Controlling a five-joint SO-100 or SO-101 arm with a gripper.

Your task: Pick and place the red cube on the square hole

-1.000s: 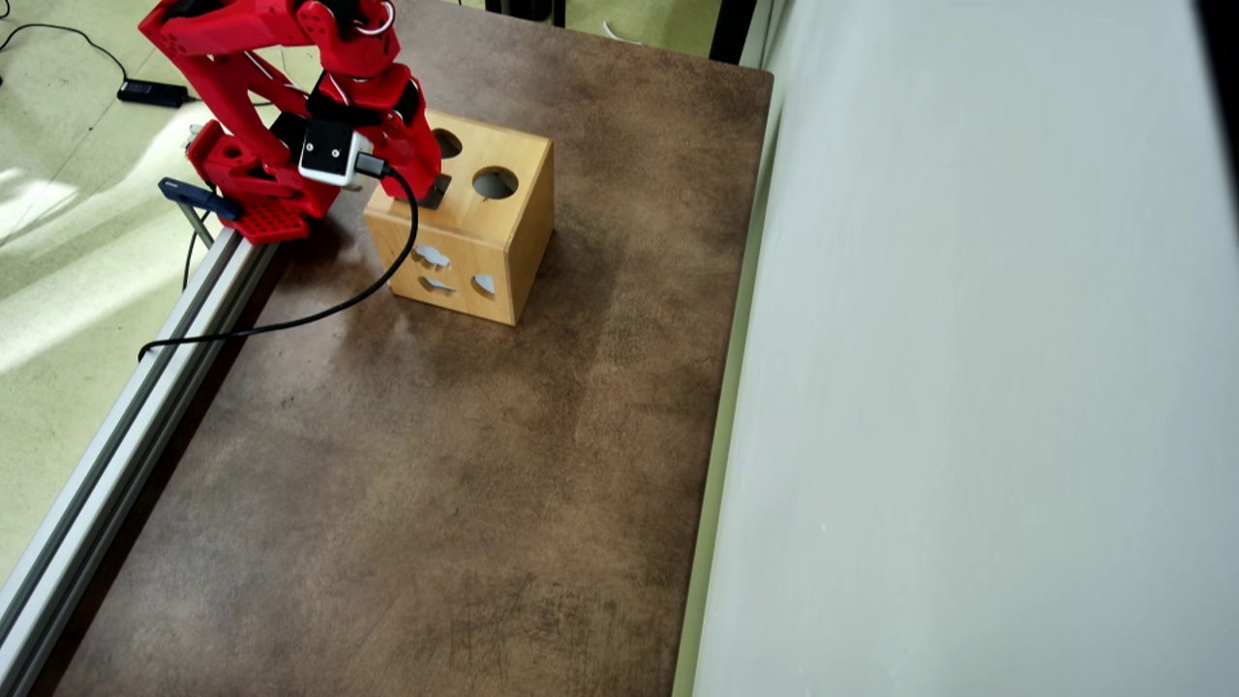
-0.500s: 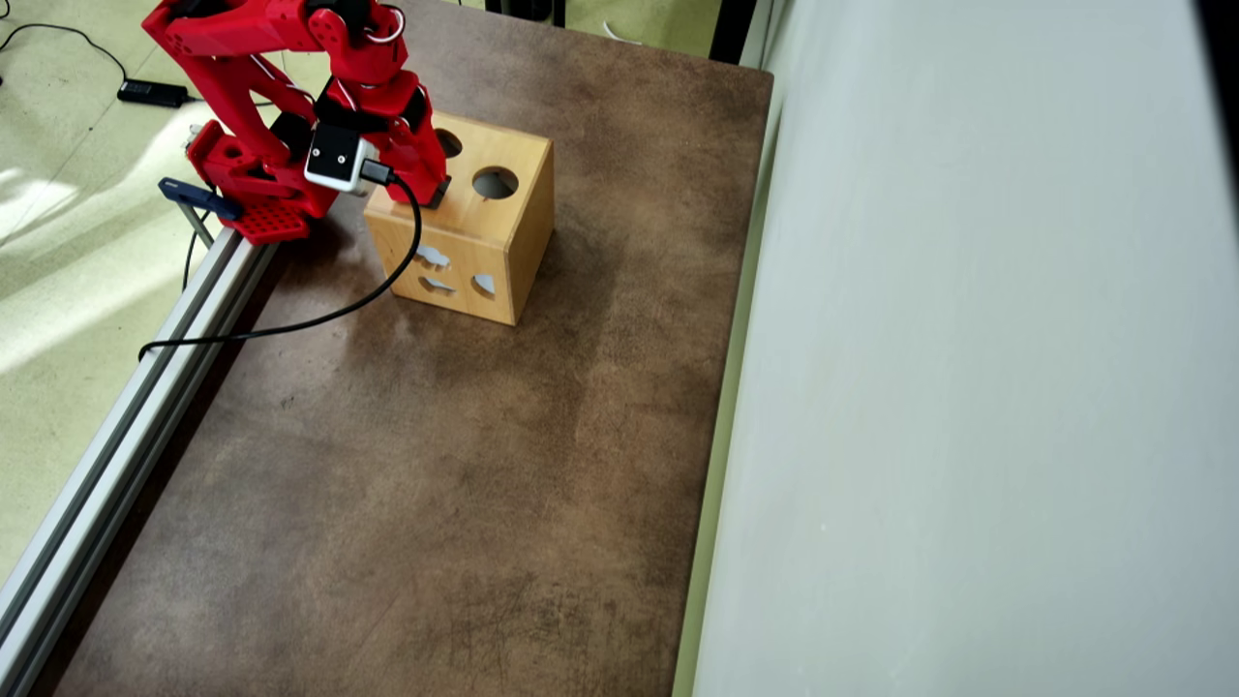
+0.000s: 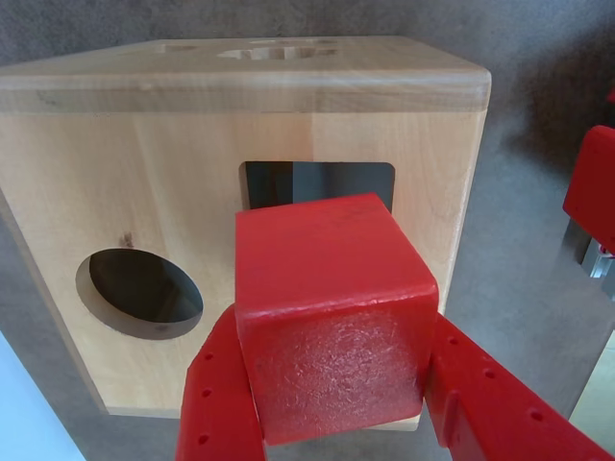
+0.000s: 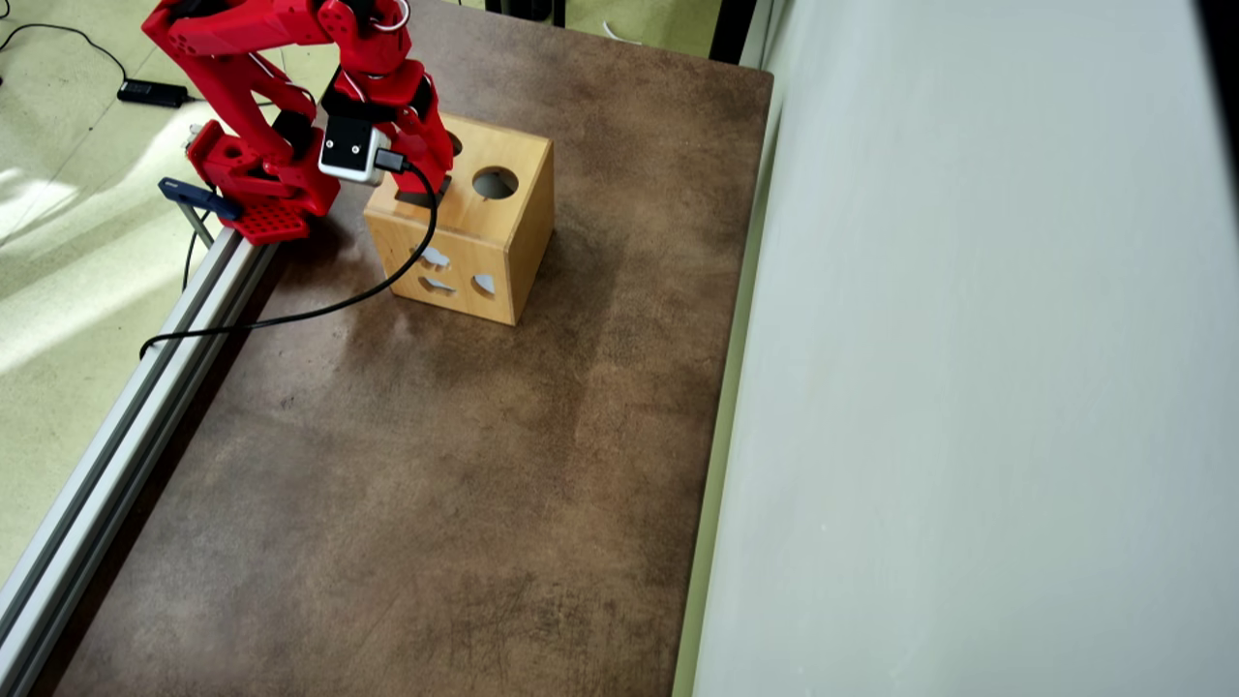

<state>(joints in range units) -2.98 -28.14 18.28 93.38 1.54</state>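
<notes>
Since 1 second ago the gripper (image 3: 332,423) has barely shifted along the wooden box (image 4: 503,227) top — clamping the red cube (image 3: 332,317), which covers part of the square hole (image 3: 317,182).

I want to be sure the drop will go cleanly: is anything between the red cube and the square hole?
Nothing visible. In the wrist view the gripper holds the red cube right in front of the square hole, whose dark opening shows clear above the cube; the cube hides its lower part.
</notes>
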